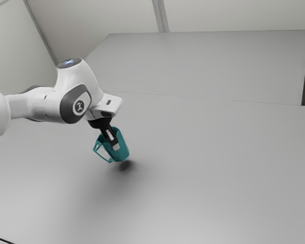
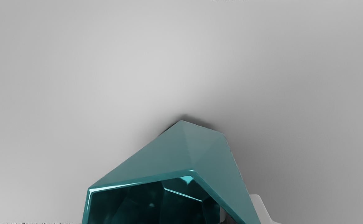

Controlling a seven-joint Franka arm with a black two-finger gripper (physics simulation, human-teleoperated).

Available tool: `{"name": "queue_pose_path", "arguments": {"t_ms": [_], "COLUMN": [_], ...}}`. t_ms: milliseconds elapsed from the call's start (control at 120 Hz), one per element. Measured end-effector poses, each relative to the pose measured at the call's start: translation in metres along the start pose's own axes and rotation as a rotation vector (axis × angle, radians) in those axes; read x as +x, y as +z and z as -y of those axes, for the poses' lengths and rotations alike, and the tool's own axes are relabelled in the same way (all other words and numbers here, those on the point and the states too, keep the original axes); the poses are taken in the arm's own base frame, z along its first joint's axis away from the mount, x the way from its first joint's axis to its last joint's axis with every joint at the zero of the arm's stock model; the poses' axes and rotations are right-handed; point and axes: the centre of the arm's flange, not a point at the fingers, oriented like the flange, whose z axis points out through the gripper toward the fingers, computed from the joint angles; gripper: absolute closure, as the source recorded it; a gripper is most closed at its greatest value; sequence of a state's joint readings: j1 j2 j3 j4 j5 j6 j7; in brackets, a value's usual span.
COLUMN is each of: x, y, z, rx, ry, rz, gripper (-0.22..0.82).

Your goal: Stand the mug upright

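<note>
A smooth grey table (image 1: 218,168) spreads wide, a thin seam (image 1: 193,97) crossing its far part. Beyond stands a pale wall (image 1: 234,15) with a grey vertical strip (image 1: 161,15). A black line (image 1: 1,239) marks the exterior view's near left. The light is soft.

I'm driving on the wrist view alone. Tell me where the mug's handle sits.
Observer: The handle is on the mug's side toward the exterior view's left.
Operator: Now report how the mug stands.
Observer: It isn't upright: it leans, with its open end tipped toward the exterior view's left and its base toward the right.
Operator: Give me the arm's line too.
Observer: The arm comes in from the exterior view's left, the same side as the handle.
</note>
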State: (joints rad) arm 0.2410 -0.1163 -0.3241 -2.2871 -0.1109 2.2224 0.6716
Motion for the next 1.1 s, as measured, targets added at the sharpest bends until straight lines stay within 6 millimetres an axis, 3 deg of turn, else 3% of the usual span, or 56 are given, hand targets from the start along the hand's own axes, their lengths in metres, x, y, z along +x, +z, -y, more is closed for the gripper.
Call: {"name": "queue_pose_path", "arguments": {"t_ms": [325, 708, 925, 1100], "x": [0.0, -0.001, 0.004, 0.005], "y": [0.029, 0.047, 0.046, 0.042], "z": [0.002, 0.001, -0.004, -0.005], "rx": [0.017, 0.032, 0.037, 0.044], "ry": [-0.189, -0.331, -0.359, -0.378], "rz": [0.003, -0.029, -0.059, -0.073], "gripper": [0.78, 0.78, 0.35, 0.15]}}
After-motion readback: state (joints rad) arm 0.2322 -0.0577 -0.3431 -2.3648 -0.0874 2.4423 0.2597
